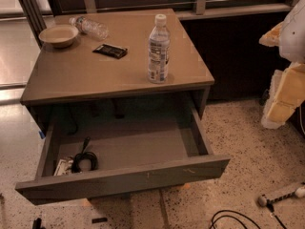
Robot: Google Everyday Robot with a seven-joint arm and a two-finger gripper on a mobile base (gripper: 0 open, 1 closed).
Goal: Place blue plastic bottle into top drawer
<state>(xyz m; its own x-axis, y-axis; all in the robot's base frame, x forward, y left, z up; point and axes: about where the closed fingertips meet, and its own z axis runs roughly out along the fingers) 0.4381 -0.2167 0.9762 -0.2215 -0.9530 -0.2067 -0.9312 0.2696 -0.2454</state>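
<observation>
Top drawer [125, 177] is pulled fully open; a coiled black cable [85, 160] lies in its front left corner. Blue plastic bottle [158, 49] stands upright on the table [86, 73], near the front right edge, untouched. Gripper [282, 92] hangs at the right edge of view, well apart from the bottle; it is open. Judgement: drawer ready; reach, grasp and placement all remain.

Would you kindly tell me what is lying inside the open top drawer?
The top drawer holds, front-left, a coiled black cable and a pale flat item; its back is hidden under the tabletop. The gripper hangs at the picture's right edge.
</observation>
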